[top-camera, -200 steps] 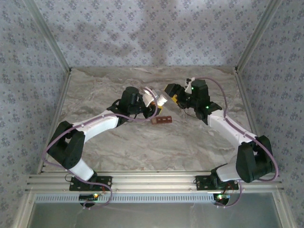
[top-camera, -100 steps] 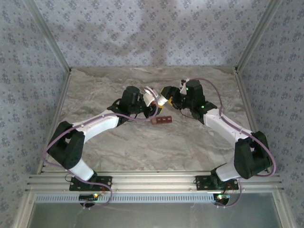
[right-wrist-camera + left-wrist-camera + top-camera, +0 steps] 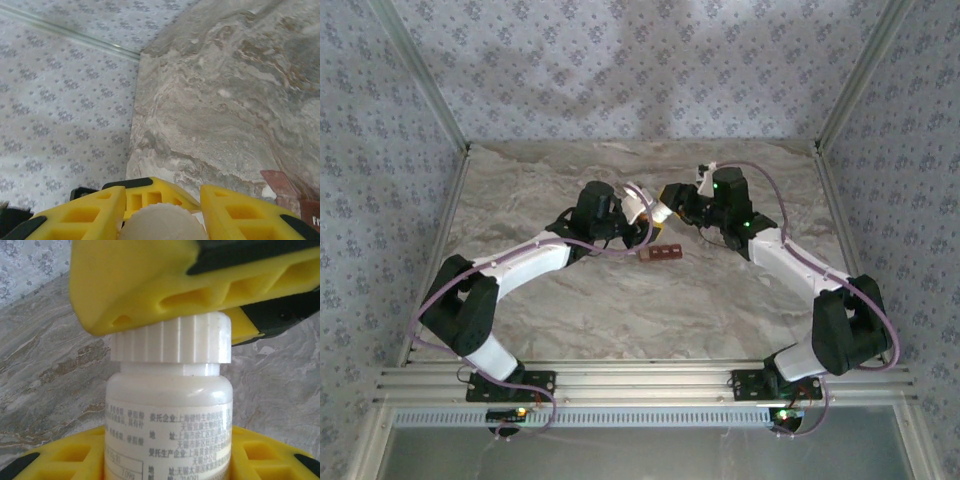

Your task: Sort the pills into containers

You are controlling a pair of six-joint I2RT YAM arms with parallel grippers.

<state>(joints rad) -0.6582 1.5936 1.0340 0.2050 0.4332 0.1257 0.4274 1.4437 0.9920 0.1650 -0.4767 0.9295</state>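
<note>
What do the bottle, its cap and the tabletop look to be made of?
The bottle is probably plastic: slightly translucent white with a soft sheen, wrapped in a printed label of paper or film. The cap looks like opaque white moulded plastic, going by its even vertical ribs. The tabletop shows grey-brown marble veining with a matte look; real stone or printed laminate cannot be told.

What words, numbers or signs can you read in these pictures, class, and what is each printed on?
"委托企业" – label on the white bottle
"地 址" – same label
"受托生产企业" – same label
Rest of that label: too blurred to read.
"Fr", cut off – dark red object, right wrist view.
The cap: no text.
</note>
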